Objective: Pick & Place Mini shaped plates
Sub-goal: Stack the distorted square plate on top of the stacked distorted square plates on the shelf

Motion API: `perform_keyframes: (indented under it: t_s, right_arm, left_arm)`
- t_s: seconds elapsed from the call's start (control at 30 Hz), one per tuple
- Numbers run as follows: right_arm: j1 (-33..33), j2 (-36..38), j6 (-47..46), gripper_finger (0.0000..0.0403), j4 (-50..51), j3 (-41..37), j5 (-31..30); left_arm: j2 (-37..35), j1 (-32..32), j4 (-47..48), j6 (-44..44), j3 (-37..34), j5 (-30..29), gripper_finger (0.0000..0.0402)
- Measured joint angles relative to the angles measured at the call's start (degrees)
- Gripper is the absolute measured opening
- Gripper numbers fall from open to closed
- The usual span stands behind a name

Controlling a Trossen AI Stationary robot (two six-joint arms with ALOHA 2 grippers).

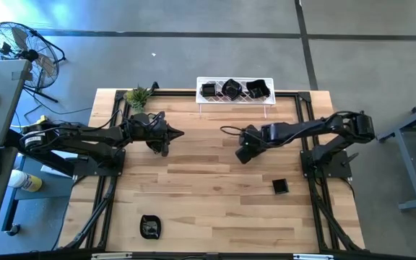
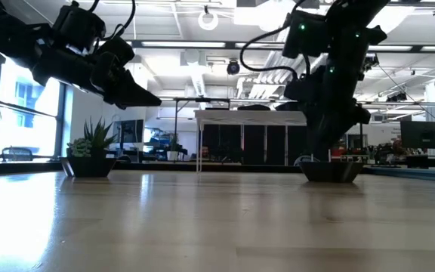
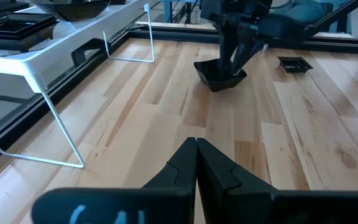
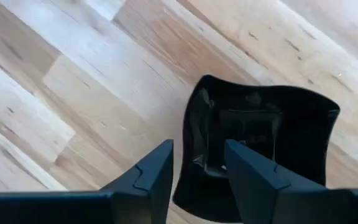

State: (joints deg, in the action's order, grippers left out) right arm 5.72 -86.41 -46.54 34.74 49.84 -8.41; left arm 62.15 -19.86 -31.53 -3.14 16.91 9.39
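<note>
A glossy black mini plate (image 4: 272, 130) with wavy edges sits flat on the wooden table near its middle, also seen in the left wrist view (image 3: 219, 79). My right gripper (image 4: 197, 152) points steeply down over it and is open. One finger stands above the plate's hollow, the other outside its rim (image 4: 190, 149). Gaps show on both sides of the rim. My left gripper (image 1: 179, 133) hangs shut above the table's left half, holding nothing. Two more black plates (image 1: 280, 186) (image 1: 150, 227) lie on the table nearer the front.
A white wire rack (image 1: 235, 101) at the far edge carries three black plates (image 1: 231, 88). A small green plant (image 1: 137, 96) stands at the far left corner. A black frame (image 1: 305, 108) borders the table's sides.
</note>
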Motion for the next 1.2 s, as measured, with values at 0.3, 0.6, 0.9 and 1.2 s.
perform_keyframes:
  t_s: [0.3, 0.6, 0.9, 1.2]
  right_arm:
    - [-2.6, -3.2, -2.3, 0.0107, -0.5, 0.0, 0.3]
    - [-2.9, -3.4, -3.0, 0.0043, -0.3, 0.0, -0.2]
    - [-2.9, -3.3, -2.9, 0.0009, 1.0, 0.0, -0.7]
    - [-2.9, -1.0, -2.0, 0.0002, 2.5, 0.0, -0.6]
  left_arm:
    - [0.0, 0.0, 0.0, 0.0, 0.0, 0.0, 0.0001]
    - [0.0, 0.0, 0.0, 0.0, 0.0, 0.0, 0.0001]
    - [0.0, 0.0, 0.0, 0.0, 0.0, 0.0, 0.0001]
    - [0.0, 0.0, 0.1, 0.0, 0.0, 0.0, 0.0001]
